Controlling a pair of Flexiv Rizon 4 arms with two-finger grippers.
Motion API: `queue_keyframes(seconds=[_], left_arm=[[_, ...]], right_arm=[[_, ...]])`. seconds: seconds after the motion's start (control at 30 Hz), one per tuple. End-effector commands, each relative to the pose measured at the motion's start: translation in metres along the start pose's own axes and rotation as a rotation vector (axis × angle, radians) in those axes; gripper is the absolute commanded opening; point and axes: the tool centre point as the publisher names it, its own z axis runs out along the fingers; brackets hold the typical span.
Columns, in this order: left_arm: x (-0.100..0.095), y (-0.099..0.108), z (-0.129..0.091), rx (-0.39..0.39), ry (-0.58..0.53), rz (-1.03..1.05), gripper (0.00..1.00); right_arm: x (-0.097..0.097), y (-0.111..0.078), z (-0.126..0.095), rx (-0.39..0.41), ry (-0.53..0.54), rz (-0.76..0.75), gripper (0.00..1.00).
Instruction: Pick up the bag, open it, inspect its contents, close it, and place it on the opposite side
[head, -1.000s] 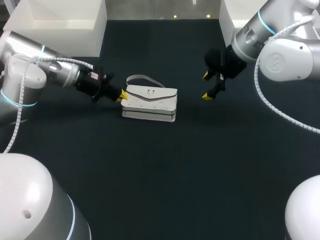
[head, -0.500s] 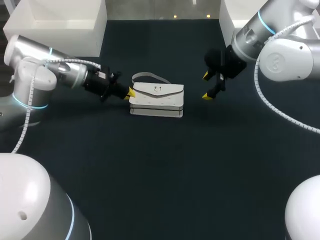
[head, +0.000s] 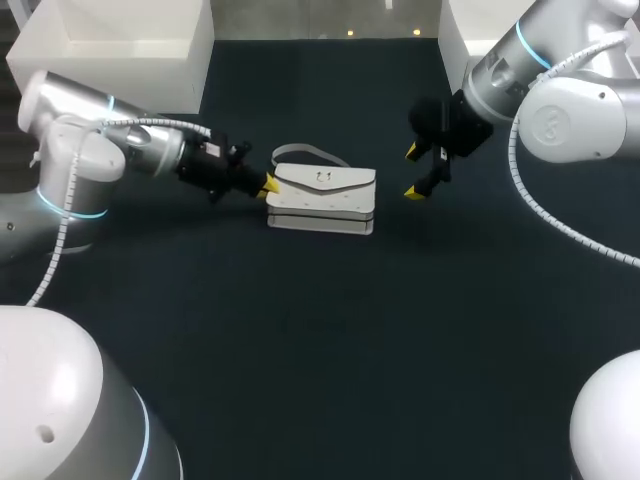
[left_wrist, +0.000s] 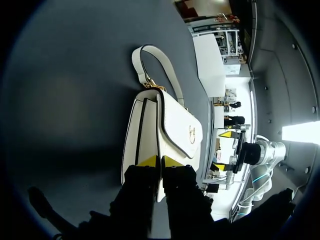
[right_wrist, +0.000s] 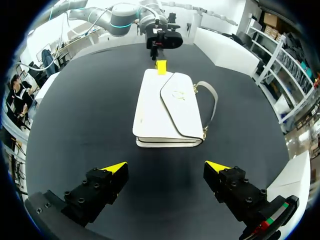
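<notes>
**Bag** (head: 322, 196): white, smooth, leather-like skin with a soft sheen. Dark piping runs along its edges.
**Strap** (head: 300, 153): same white material as the bag.
**Clasp** (right_wrist: 177, 93) on the flap: gold-toned metal, shiny.
**Table** (head: 320, 350): dark, matt, even surface.
**Left gripper** (left_wrist: 160, 161) and **right gripper** (right_wrist: 166, 166): matt black bodies with smooth, bright yellow tips that look like plastic.
**Left arm** (head: 70, 150) and **right arm** (head: 570, 110): glossy white and silver-grey shells, each carrying a ribbed, pale hose.
</notes>
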Motion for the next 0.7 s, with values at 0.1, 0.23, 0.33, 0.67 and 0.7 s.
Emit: queue_keyframes(seconds=[0.1,0.23,0.33,0.67,0.7], left_arm=[[-0.001,-0.005,0.005,0.001,0.009,-0.004,0.0],[0.001,-0.005,0.006,-0.008,0.016,-0.001,0.0],[0.001,-0.004,0.006,-0.01,0.016,0.0,0.05],[-0.001,-0.005,-0.01,-0.009,0.024,0.004,0.51],[-0.001,-0.006,-0.011,-0.01,0.024,0.004,0.5]], right_arm=[[0.0,0.0,0.001,-0.001,0.001,0.0,1.0],[0.0,0.0,0.001,-0.001,0.001,0.0,1.0],[0.0,0.0,0.001,-0.001,0.001,0.0,1.0],[0.0,0.0,0.001,-0.001,0.001,0.0,1.0],[0.0,0.0,0.001,-0.001,0.001,0.0,1.0]])
